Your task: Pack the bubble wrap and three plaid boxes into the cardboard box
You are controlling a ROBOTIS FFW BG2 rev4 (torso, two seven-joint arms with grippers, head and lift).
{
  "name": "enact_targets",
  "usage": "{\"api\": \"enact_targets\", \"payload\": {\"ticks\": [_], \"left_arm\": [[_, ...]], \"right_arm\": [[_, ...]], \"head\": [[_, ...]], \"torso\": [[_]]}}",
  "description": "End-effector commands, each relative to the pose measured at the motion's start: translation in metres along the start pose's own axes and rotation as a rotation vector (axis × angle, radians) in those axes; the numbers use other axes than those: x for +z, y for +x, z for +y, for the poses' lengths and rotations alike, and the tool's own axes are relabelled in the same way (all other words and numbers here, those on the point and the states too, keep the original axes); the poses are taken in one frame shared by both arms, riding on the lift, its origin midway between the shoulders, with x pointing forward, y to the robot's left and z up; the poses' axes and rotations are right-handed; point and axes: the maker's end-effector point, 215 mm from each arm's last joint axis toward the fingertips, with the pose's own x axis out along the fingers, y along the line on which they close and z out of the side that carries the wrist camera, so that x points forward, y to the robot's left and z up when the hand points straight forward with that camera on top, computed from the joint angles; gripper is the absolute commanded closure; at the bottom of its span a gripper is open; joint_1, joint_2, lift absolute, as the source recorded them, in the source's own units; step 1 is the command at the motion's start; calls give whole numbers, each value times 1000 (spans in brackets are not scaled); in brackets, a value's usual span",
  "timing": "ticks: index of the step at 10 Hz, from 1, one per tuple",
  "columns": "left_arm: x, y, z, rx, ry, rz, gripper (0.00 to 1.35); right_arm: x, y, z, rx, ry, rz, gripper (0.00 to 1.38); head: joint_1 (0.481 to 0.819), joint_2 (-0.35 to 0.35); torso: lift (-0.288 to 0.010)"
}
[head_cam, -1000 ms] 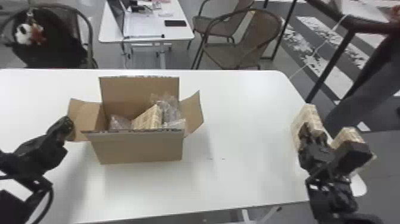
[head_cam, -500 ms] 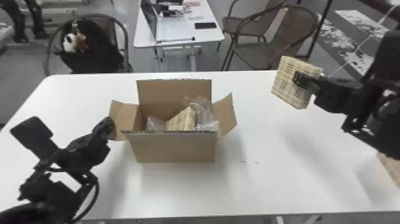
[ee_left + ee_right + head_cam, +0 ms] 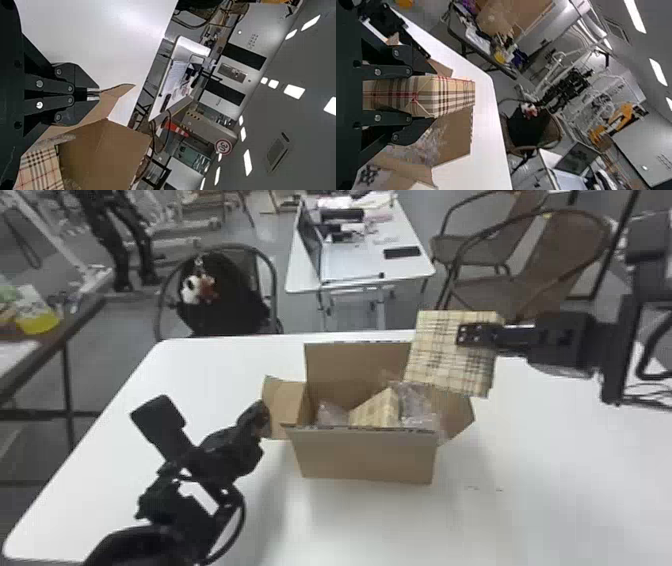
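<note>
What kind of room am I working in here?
It looks like a robotics lab or workshop, perhaps with office use: there's a laptop on a desk behind the worktable, a black robot-like figure beside metal framing, and ceiling lights overhead.

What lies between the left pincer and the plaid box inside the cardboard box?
In the head view, going from the left pincer: the left flap of the cardboard box, then some bubble wrap, then that plaid box.

Bright room | ceiling lights [image 3: 294, 91] glaring white | sheen on tabletop [image 3: 132, 19] | soft shadow beside cardboard box [image 3: 367, 455]
</note>
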Motion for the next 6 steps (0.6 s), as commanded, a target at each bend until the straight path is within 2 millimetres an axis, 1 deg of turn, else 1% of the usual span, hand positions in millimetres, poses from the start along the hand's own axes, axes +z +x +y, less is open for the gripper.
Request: {"api": "enact_targets", "payload": {"ticks": [1, 2, 3, 4, 5, 6], "left_arm": [[-1, 3, -4, -6, -1, 1, 1211], [-1, 5, -7, -11, 0, 1, 1211], [-3, 6, -8, -11, -2, 5, 1211], [-5, 8, -12, -19, -2, 10, 1211], [-4, 9, -12, -20, -2, 7, 1211], [-5, 10, -13, -20, -3, 9, 1211]], "right_arm": [[-13, 37, 0, 89, 98, 67, 1105], [-24, 58, -11, 128, 159, 103, 1105], [-38, 83, -14, 217, 215, 141, 1105], [-46, 98, -27, 231, 217, 161, 1105], [-52, 110, -35, 245, 211, 188, 1105], [-57, 117, -34, 281, 229, 209, 1105]], "head": [[635, 199], [632, 224], [634, 239], [637, 256], [641, 262], [649, 264]], "torso": [[-174], [-174], [-174], [-174], [-174], [-174]]}}
